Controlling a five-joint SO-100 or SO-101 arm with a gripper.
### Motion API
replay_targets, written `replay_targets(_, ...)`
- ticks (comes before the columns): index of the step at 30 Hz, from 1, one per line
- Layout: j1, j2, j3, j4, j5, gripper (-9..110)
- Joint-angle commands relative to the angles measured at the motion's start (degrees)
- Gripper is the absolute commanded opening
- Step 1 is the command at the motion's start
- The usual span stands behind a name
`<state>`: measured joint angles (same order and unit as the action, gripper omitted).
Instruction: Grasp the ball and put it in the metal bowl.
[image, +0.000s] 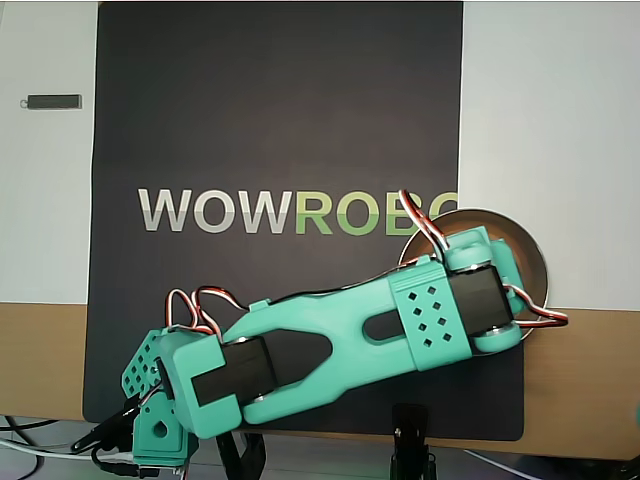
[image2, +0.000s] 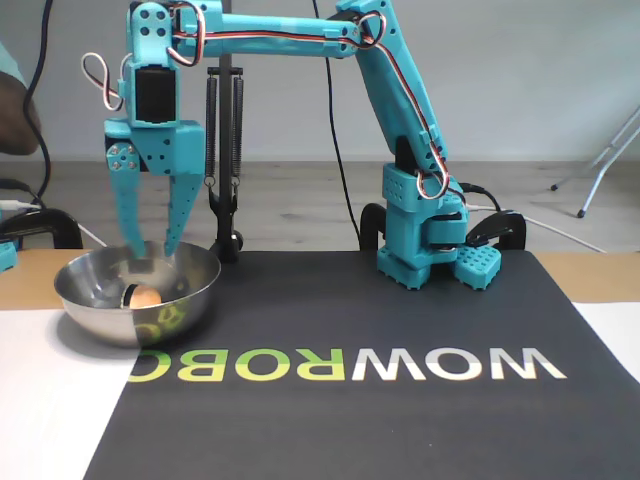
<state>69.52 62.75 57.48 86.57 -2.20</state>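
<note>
In the fixed view the ball (image2: 146, 296) rests inside the metal bowl (image2: 190, 300), on its bottom toward the near wall, touching neither finger. The bowl sits at the left end of the black mat (image2: 400, 400), partly on the white sheet (image2: 50, 400) that covers the tabletop there. The teal arm (image2: 300, 35) reaches out level from its base (image2: 425, 240), and the gripper (image2: 152, 252) hangs straight down over the bowl, its tips at about rim height. The jaws stand narrowly apart and hold nothing. In the overhead view the arm (image: 340, 340) covers much of the bowl (image: 530, 250), so the ball and the jaws are hidden there. A small dark stick (image: 52, 101) lies on the white sheet at the far left.
</note>
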Motion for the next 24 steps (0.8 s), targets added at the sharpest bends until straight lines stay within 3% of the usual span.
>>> replay_targets(1, 0.2, 0.9, -2.3, 0.1, 0.0, 11)
replay_targets(5, 0.2, 1.0, -2.3, 0.1, 0.0, -1)
replay_targets(24, -1.2, 4.4, -1.5, 1.5, 0.3, 0)
